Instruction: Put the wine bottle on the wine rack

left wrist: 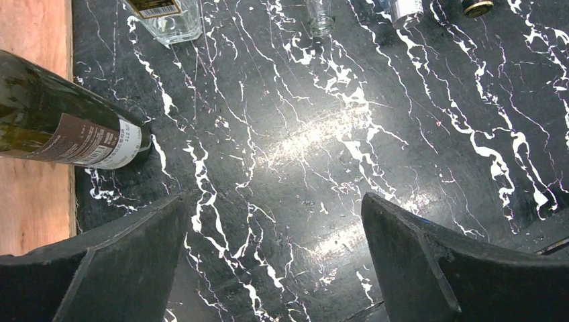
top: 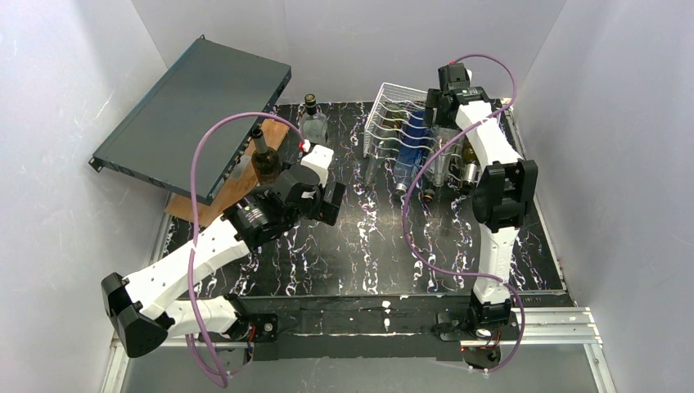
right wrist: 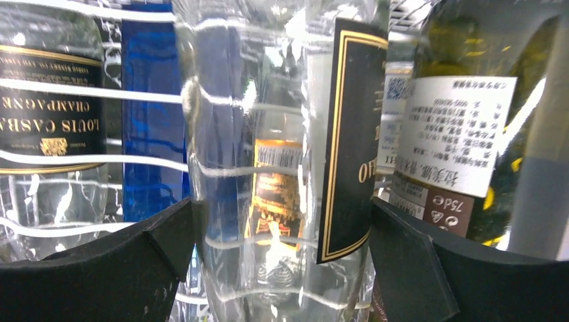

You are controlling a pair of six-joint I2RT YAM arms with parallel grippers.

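1. Table [top: 352, 254]: a glossy black slab with white veins.
2. Case [top: 192, 110]: flat dark-teal metal, tilted at the back left over a wooden board [left wrist: 33, 208].
3. Rack [top: 385, 102]: white wavy wire at the back right. Bottles lie in it side by side: a champagne bottle [right wrist: 50, 100], a blue bottle [right wrist: 153, 100], the wine bottle [right wrist: 268, 134] and a green bottle [right wrist: 463, 100].
4. Wine bottle: clear glass with a black, gold-edged label, lying in the rack between the blue and green bottles.
5. Dark bottle [top: 263, 157]: upright at the board's edge, with a square clear bottle [top: 313, 124] behind it.
6. Left gripper [left wrist: 274, 201]: fingers wide apart over bare table, holding nothing.
7. Right gripper [right wrist: 282, 203]: fingers spread, one on each side of the wine bottle. I cannot tell whether they press it.
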